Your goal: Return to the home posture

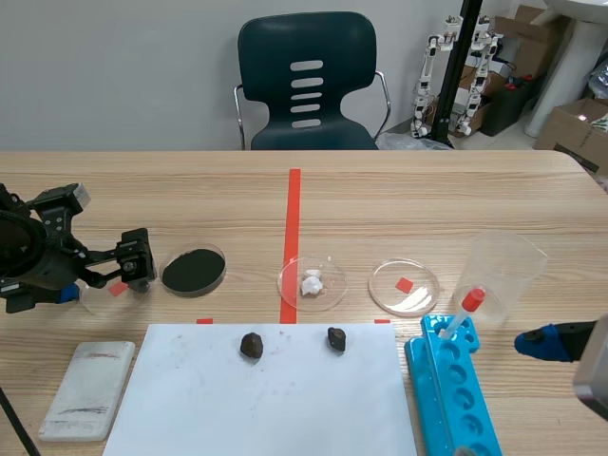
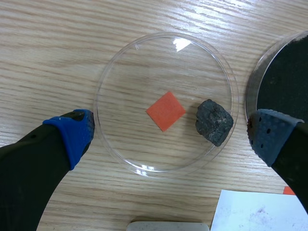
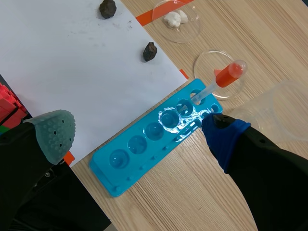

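Catching the left gripper spread wide and empty over the fragile-looking clear dish with its dark lump, the right gripper gaping bare above the lightweight blue well tray, with nothing to grasp, just holding still.

Powder dish partly out of frame.

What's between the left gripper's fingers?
Left wrist view: a clear petri dish holding a dark rock, over an orange tape mark. The left gripper is open around it.
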Tool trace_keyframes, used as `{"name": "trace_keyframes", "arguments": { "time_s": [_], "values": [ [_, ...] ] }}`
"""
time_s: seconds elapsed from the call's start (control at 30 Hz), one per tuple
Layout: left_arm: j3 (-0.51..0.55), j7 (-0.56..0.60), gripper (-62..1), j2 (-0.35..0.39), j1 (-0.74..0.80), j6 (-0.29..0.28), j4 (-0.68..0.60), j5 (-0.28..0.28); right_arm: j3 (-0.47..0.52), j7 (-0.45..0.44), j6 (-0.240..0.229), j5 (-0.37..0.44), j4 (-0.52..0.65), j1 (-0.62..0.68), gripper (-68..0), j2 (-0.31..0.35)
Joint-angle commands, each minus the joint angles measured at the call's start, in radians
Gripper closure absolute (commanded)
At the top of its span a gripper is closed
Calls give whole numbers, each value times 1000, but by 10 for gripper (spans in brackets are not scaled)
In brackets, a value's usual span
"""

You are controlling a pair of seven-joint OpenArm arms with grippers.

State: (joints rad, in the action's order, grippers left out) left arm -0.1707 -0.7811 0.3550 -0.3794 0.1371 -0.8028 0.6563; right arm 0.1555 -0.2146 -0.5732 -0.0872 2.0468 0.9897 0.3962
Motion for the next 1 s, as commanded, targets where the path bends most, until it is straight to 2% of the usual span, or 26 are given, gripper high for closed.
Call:
{"name": "trace_keyframes", "arguments": {
  "time_s": [0.0,0.73,0.87,0.97],
  "values": [
    [3,6,-623,11,-14,-3,-26,6,2,-8,1,8,16,-6,-547,11],
    [3,6,-623,12,-14,-4,-26,6,2,-8,1,8,16,-6,-547,11],
    [3,27,-623,14,0,-48,-31,10,2,-8,1,8,16,-6,-547,11],
    [3,47,-623,17,25,-55,-54,14,2,-8,1,8,16,-6,-547,11]
  ]
}}
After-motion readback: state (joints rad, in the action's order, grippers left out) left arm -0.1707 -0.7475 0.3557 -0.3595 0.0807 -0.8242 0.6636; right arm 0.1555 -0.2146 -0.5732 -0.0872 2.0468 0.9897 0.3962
